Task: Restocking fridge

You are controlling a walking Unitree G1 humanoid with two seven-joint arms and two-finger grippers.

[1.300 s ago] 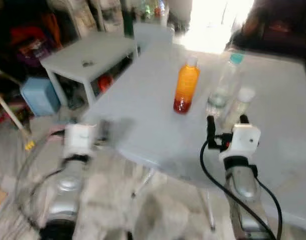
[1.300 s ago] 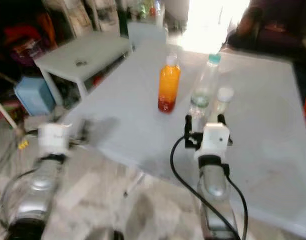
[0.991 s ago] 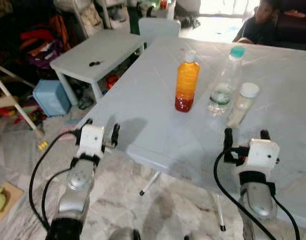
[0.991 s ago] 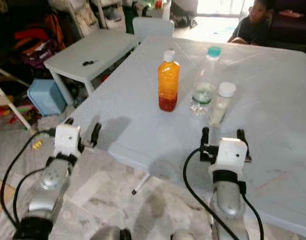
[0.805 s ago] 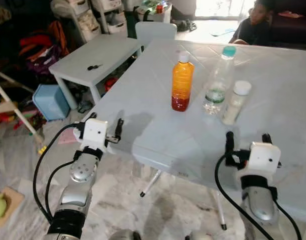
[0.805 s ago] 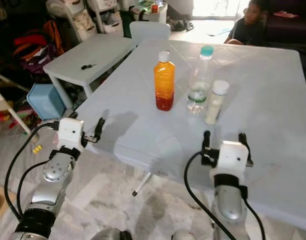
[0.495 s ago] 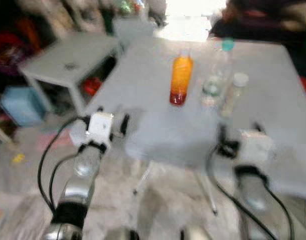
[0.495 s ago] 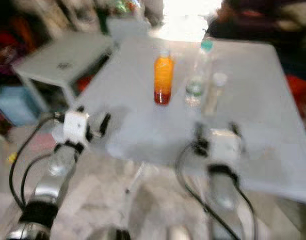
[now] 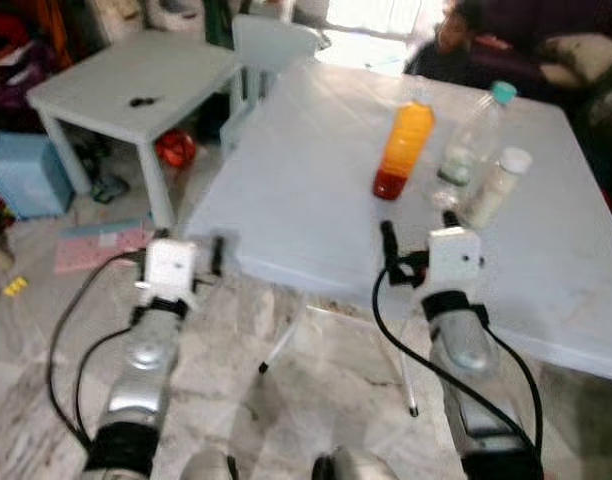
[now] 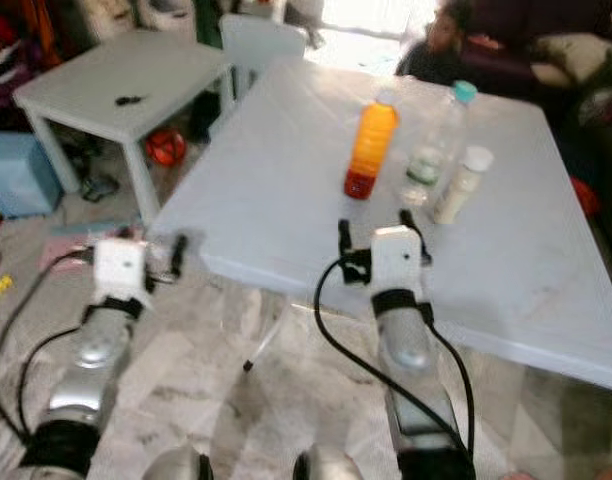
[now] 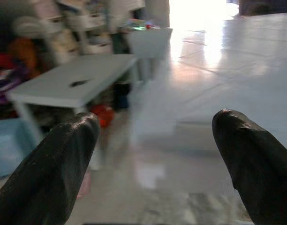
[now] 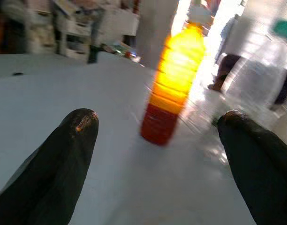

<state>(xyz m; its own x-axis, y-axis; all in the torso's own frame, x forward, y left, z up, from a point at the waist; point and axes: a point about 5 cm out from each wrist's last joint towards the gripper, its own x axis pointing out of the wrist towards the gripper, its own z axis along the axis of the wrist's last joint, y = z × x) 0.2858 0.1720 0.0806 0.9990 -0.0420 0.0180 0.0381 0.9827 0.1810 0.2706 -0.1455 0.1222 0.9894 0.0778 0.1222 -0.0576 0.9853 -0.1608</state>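
The right gripper [image 10: 371, 233] hovered, fingers spread and empty, near the orange bottle [image 10: 371, 150] (bench-top [image 10: 286, 190]); left gripper [image 9: 186, 255] likewise wide apart.

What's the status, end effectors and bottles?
Right end effector open over table edge, facing orange bottle. Left end effector open, off the table. Nothing between.

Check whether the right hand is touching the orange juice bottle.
Apart. In the right wrist view the right hand is open, and bare tabletop lies between its fingers and the orange juice bottle standing farther on.
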